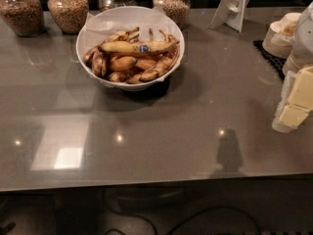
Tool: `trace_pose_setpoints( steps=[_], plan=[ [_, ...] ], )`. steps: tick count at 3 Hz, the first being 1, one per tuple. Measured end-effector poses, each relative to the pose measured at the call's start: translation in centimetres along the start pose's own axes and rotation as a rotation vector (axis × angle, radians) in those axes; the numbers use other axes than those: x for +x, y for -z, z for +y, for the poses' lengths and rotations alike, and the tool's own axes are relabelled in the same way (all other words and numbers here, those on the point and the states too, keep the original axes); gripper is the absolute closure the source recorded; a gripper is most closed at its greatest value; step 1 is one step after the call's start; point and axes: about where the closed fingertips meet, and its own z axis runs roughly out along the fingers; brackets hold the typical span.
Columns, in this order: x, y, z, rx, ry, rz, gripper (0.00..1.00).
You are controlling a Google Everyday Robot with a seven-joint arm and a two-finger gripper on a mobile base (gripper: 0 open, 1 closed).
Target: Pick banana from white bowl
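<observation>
The white bowl point(98, 23), large, round and lined with white paper, stands at the back middle-left of the grey counter. It holds several ripe, brown-spotted bananas. One yellow banana with a blue sticker point(132, 46) lies across the top of the pile. My gripper point(295, 103), pale yellow and white, hangs at the right edge of the view over the counter. It is far to the right of the bowl and somewhat nearer the front edge, and it touches nothing I can see.
Several glass jars of grain point(68, 8) line the back edge behind the bowl. A white folded stand point(234, 5) is at the back right. Stacks of small off-white bowls point(279, 37) sit on a black mat point(270, 58) at the right. The counter's front edge point(146, 182) runs across below.
</observation>
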Motion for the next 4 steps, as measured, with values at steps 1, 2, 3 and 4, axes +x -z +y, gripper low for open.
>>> trace_pose_setpoints(
  steps=[1, 2, 3, 4],
  plan=[
    [0.0, 0.0, 0.0, 0.0, 0.0, 0.0, 0.0],
    [-0.5, 0.1, -0.5, 0.033, 0.025, -0.027, 0.0],
    [-2.3, 0.0, -1.7, 0.095, 0.082, -0.107, 0.0],
    [-6.1, 0.1, -3.9, 0.182, 0.152, -0.231, 0.0]
  ],
)
